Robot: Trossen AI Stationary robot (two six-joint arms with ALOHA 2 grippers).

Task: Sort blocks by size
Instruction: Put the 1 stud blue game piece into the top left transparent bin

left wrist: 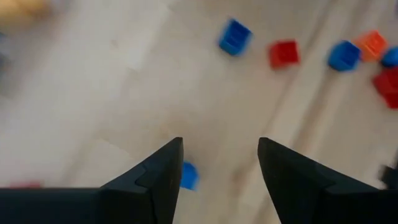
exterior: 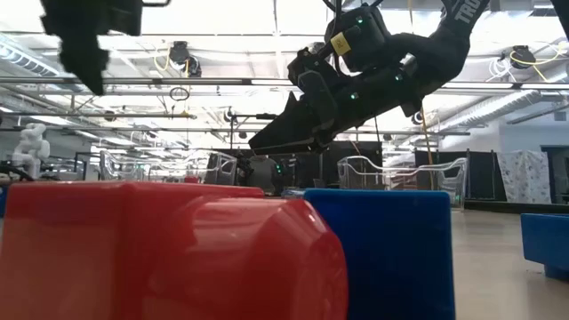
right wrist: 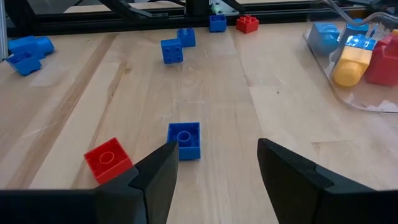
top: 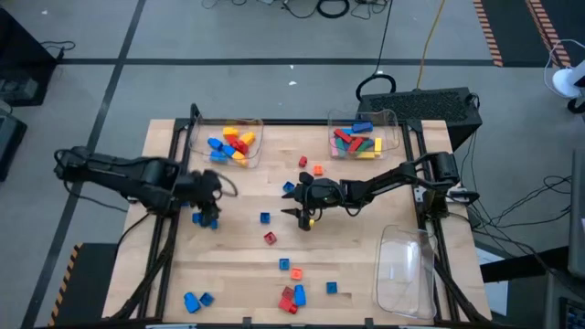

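Loose blocks lie scattered on the wooden table [top: 366, 238]: a blue one [right wrist: 185, 140] and a red one [right wrist: 109, 158] lie just ahead of my right gripper [right wrist: 214, 158]. That gripper is open at mid-table [top: 289, 201], pointing toward the table's left edge, with nothing between its fingers. My left gripper [left wrist: 219, 168] is open above the table's left part [top: 208, 203], pointing steeply down. A small blue block [left wrist: 188, 175] lies on the wood beside one of its fingers, and two blue blocks [top: 206, 219] lie just on its near side.
Two clear trays at the far edge hold blocks, one left [top: 228, 143] and one right [top: 358, 139]. A third clear tray [top: 407, 270] stands near the right edge. More blocks lie near the front edge [top: 292, 294] and front left [top: 196, 301]. Red and blue blocks [exterior: 222, 258] fill the low view.
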